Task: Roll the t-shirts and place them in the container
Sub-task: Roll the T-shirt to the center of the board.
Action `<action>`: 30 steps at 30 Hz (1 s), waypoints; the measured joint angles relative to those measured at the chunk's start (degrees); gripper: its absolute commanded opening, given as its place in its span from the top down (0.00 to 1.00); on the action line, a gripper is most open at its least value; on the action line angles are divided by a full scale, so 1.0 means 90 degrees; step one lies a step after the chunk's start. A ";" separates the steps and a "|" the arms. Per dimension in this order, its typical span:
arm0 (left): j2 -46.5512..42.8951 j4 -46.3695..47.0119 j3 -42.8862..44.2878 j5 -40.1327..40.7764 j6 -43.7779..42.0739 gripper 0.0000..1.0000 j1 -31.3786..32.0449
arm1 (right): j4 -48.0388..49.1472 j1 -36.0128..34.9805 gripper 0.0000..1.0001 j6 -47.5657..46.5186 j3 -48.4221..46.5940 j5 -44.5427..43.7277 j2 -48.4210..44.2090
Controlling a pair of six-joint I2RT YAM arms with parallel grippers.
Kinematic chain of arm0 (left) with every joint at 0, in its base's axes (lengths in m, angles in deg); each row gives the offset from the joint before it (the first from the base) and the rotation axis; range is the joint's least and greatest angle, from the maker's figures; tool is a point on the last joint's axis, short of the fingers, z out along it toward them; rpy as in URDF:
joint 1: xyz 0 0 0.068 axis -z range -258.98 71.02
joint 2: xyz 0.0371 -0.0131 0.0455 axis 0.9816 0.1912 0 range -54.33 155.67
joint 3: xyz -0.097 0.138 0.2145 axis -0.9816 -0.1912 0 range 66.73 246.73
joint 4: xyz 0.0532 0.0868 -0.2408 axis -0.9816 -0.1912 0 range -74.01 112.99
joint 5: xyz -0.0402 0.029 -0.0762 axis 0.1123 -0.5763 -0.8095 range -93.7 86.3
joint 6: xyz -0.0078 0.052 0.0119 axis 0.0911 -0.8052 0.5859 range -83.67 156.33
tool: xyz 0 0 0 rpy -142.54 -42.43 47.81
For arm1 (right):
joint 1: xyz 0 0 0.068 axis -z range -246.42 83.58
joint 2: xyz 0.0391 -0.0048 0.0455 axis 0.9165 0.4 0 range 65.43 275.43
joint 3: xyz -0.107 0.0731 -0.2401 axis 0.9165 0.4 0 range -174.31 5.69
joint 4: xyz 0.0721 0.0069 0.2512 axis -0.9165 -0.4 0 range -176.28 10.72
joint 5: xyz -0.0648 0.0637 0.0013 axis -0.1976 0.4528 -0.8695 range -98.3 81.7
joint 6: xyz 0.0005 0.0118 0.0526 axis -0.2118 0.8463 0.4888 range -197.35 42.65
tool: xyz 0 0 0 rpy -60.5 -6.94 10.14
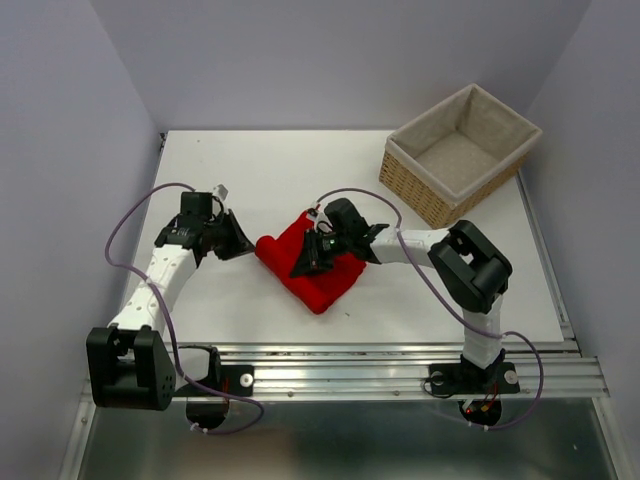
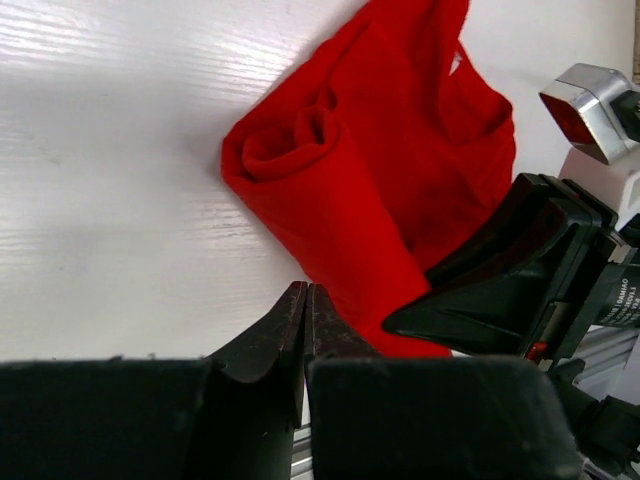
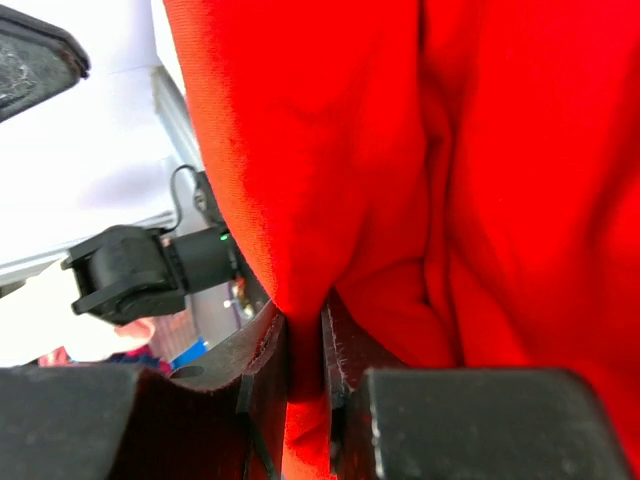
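The red t-shirt (image 1: 318,270) lies as a thick roll on the white table (image 1: 280,170), its spiral end showing in the left wrist view (image 2: 300,140). My right gripper (image 1: 308,260) is over the roll's middle, shut on a fold of the red fabric (image 3: 305,350) that runs between its jaws. My left gripper (image 1: 246,243) sits just left of the roll's left end, jaws shut and empty (image 2: 306,300), right beside the cloth.
A beige-lined wicker basket (image 1: 460,153) stands at the table's back right corner. A metal rail (image 1: 400,375) runs along the near edge by the arm bases. Grey walls enclose the table on three sides.
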 measured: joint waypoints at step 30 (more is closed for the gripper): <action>0.0483 0.0471 0.0262 0.0661 0.0500 0.24 0.0901 | 0.1195 0.0219 0.99 0.0731 0.0308 0.1222 0.0444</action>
